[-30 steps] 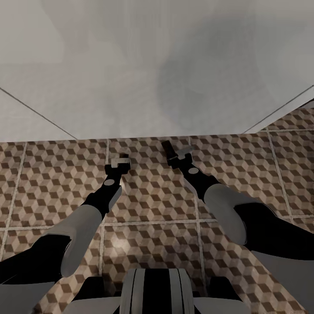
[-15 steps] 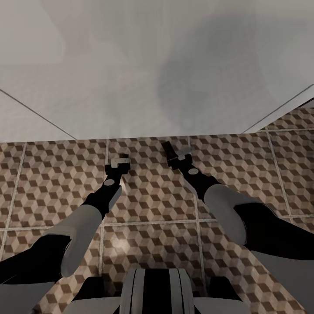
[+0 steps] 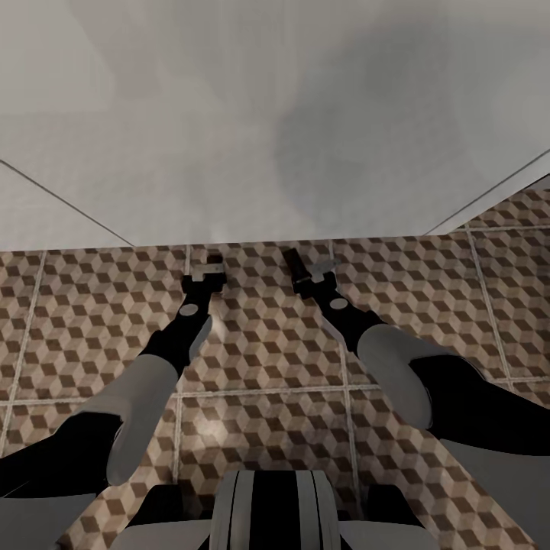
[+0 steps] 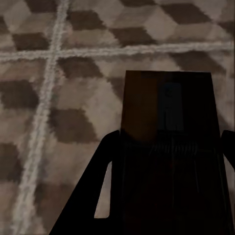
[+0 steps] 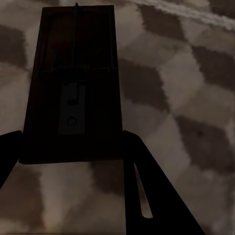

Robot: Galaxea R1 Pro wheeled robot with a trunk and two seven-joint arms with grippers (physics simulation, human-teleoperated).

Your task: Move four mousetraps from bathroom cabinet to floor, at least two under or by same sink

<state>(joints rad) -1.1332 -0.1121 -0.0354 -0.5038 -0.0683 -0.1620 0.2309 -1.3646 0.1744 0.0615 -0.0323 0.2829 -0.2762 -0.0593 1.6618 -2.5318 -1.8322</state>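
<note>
Left wrist view shows a flat rectangular dark brown wooden mousetrap (image 4: 169, 132) with a wire spring across it, held between the two black fingers of the left gripper (image 4: 169, 161), which is closed on its sides; the board hangs just above the bathroom floor (image 4: 58, 98) of brown, beige and cream cube-patterned tiles, near a crossing of pale grout lines. Right wrist view shows a second flat brown wooden mousetrap (image 5: 73, 93) with a pale metal plate, clamped between the black fingers of the right gripper (image 5: 73, 147) over the same patterned tiles. From the head view, the left gripper (image 3: 205, 269) and right gripper (image 3: 309, 269) both reach forward and down, side by side but apart, their tips close to the line where the bathroom floor (image 3: 92, 305) meets a plain pale grey-white panel (image 3: 229, 137) rising beyond it. The robot's white and black forearms cross the tiles, and its striped trunk sits at the near edge.
</note>
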